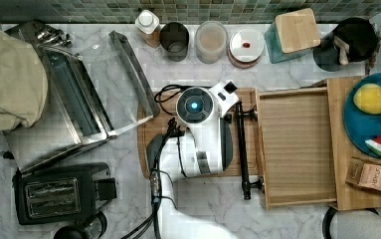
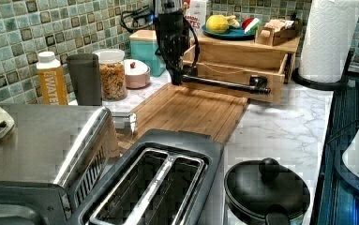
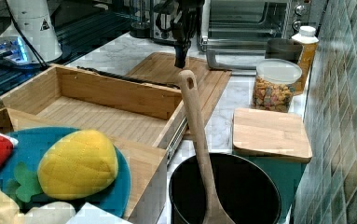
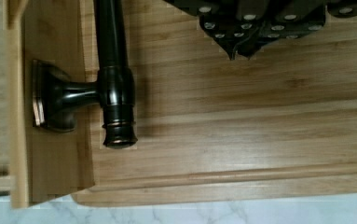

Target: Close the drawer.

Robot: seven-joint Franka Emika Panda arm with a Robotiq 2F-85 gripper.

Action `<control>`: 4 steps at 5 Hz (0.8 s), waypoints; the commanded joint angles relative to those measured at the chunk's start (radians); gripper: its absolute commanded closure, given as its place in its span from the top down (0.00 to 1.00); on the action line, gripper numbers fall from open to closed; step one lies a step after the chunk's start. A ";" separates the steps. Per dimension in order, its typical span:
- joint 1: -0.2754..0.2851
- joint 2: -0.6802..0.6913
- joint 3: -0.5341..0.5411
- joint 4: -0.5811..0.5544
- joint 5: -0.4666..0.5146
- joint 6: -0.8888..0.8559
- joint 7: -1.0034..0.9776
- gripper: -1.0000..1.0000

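Note:
The drawer is a shallow light-wood tray pulled out from under a wooden shelf. Its front carries a thin black bar handle. My gripper hangs over the bamboo cutting board, beside one end of the handle and apart from it. Its fingertips meet with nothing between them. In the left view the gripper stands at the handle's left end. In the right view the gripper hovers beyond the drawer.
A toaster oven with its door down and a black toaster stand at the top view's left. Jars and a teal canister line the tiled wall. A blue plate of toy fruit sits on the shelf.

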 commanded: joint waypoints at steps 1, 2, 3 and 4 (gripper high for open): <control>-0.056 -0.009 -0.060 -0.043 -0.042 -0.056 -0.034 0.00; -0.076 -0.043 -0.091 -0.094 -0.092 -0.001 -0.061 0.00; -0.096 -0.054 -0.123 -0.127 -0.107 0.054 -0.098 0.00; -0.128 -0.027 -0.120 -0.080 -0.064 -0.035 -0.176 0.00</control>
